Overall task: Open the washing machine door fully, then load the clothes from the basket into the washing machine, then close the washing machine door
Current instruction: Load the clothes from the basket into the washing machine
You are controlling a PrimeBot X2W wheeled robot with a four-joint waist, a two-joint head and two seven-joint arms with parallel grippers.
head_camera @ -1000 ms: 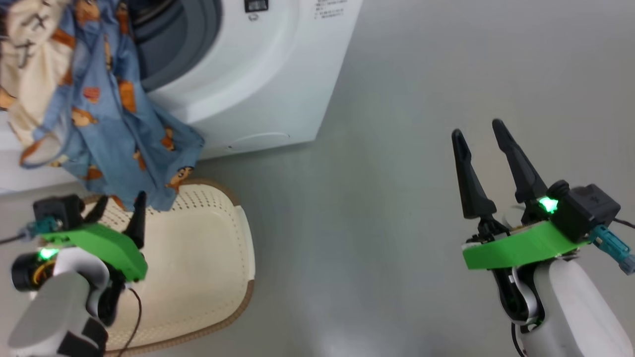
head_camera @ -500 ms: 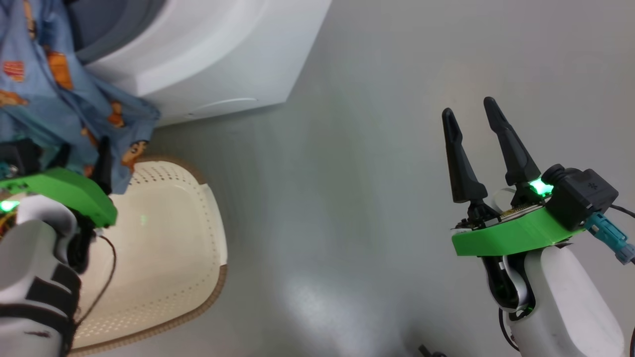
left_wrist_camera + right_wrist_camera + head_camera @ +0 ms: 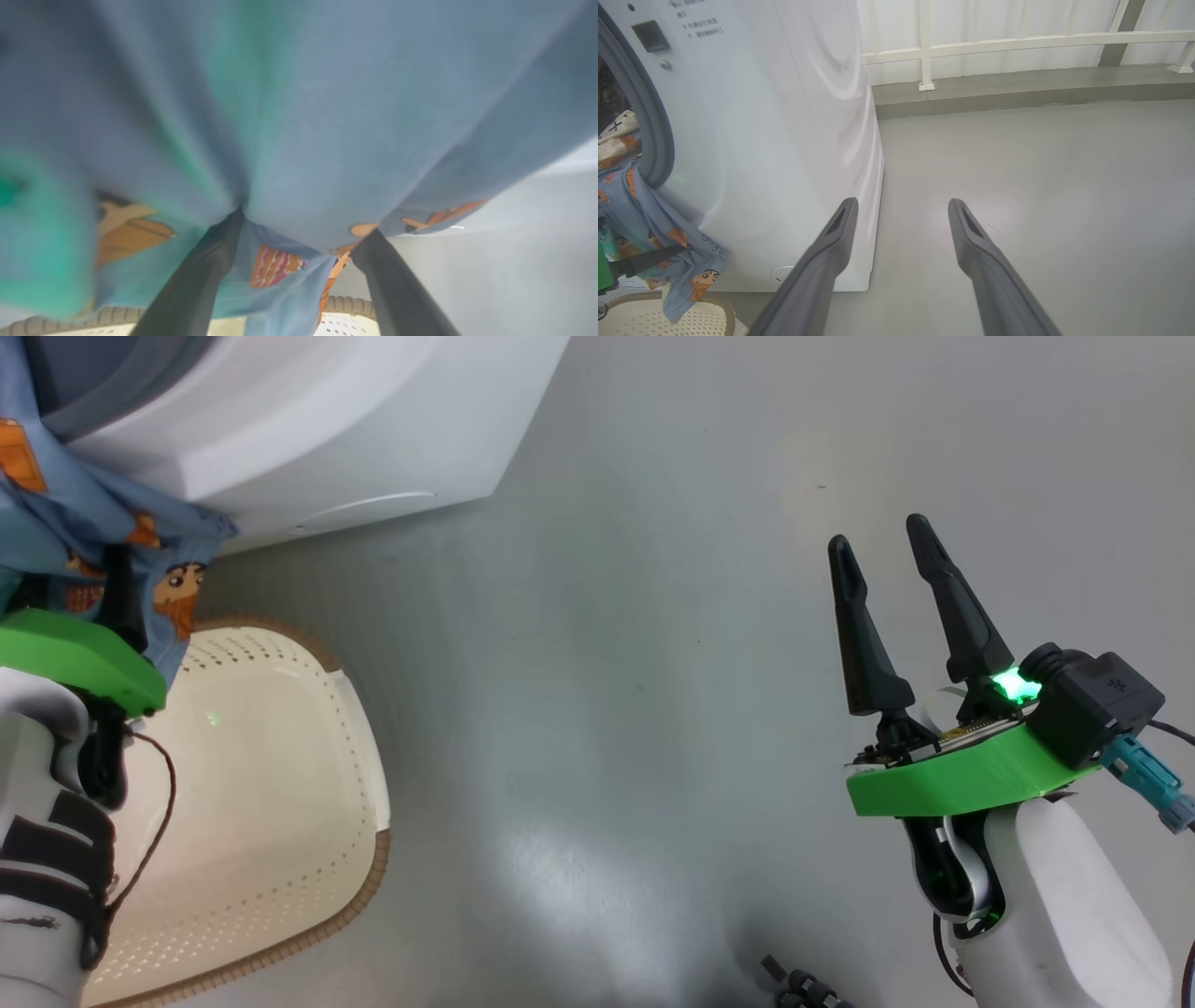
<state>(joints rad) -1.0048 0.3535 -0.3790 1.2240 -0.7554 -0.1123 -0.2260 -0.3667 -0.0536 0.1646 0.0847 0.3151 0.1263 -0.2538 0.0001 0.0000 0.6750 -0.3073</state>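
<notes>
Looking down from the head, we see a smooth grey floor (image 3: pixel 607 728) with a dull sheen and a pale patch of glare near the bottom. The washing machine (image 3: pixel 308 420) stands on it at the upper left, its white lower corner meeting the floor. From our right wrist the room opens out. The same grey floor runs back to a low grey kerb (image 3: pixel 1017 95). A white railing (image 3: pixel 1017 43) stands on the kerb, with a pale ribbed wall (image 3: pixel 994 18) behind it. The machine's white side catches broad reflections, and a round cap (image 3: pixel 782 274) sits low on its front.

The clothes (image 3: pixel 649 219), blue with orange-brown cartoon figures, spill out past the grey gasket (image 3: pixel 658 140) and hang down the machine's front. A cream piece lies just inside the opening. Their hem hangs over the far rim of the basket (image 3: pixel 280 784), which stands on the floor just in front of the machine. Whether cloth and rim touch we cannot tell.

Our left gripper (image 3: pixel 303 224) has its fingers spread apart, tips pushed up into the hanging blue fabric, which sags between and over them without being pinched. Our right gripper (image 3: pixel 878 532) hovers over bare floor well to the right of the machine, fingers parted and holding nothing.
</notes>
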